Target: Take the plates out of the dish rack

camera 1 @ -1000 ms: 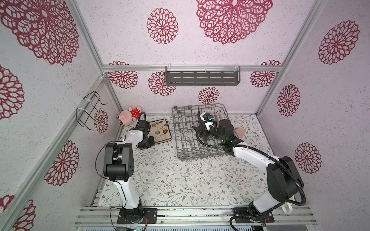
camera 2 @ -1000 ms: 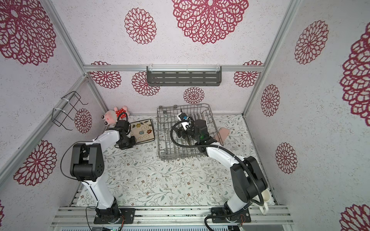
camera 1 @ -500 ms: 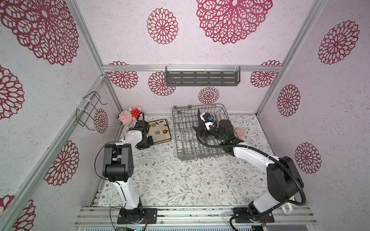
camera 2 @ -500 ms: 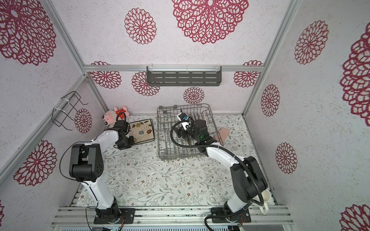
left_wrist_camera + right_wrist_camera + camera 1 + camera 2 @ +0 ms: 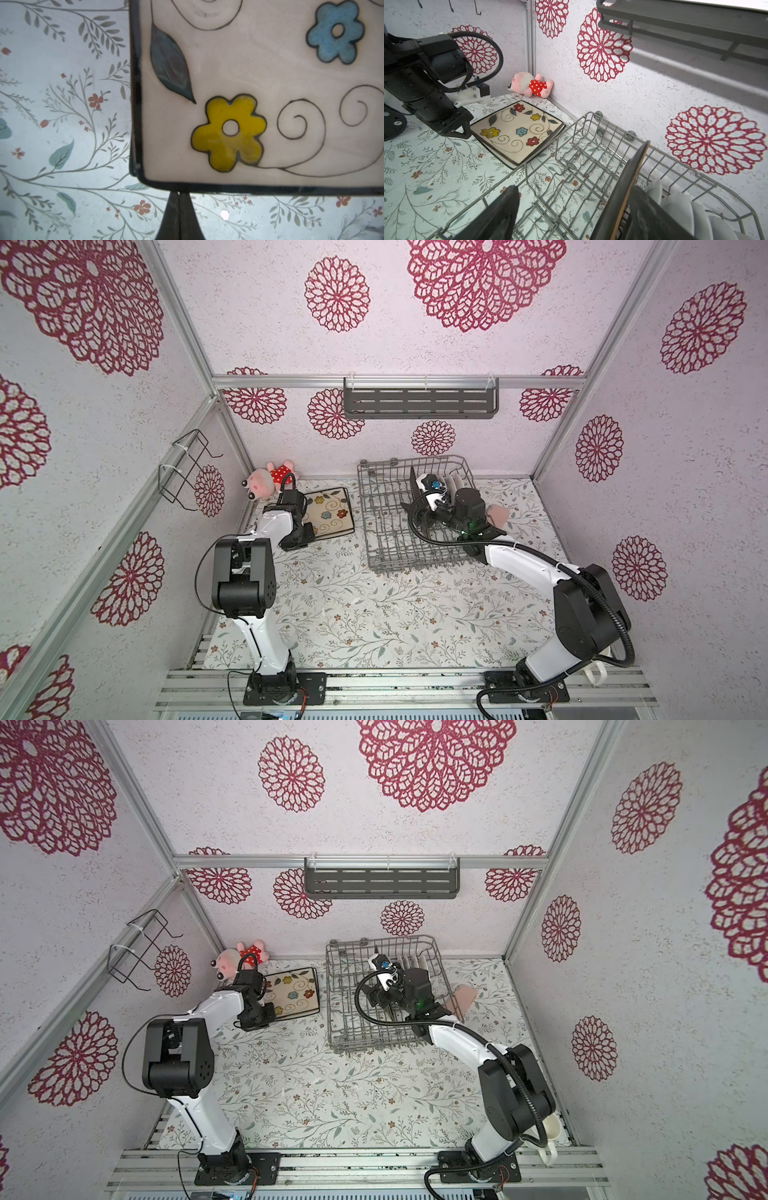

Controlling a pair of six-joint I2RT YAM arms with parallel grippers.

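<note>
Dark brown square plate [image 5: 619,197] in our grey wire dish rack [image 5: 399,566] stands between right gripper [image 5: 572,195] jaws spread wide; left gripper [image 5: 178,200], pinched together, meets cream flowered plate [image 5: 332,510] at its 8 o'clock corner.

1. A white tabletop printed with leafy sprigs [image 5: 374,614] carries everything.
2. A square cream plate with painted flowers and a dark rim [image 5: 330,514] lies flat at the back left.
3. A grey wire dish rack [image 5: 409,566] stands just beside the plate.
4. A pink plush toy in a red dotted dress [image 5: 266,481] lies in the back left corner.
5. A flat pink piece [image 5: 500,514], partly hidden, lies right of the rack.
</note>
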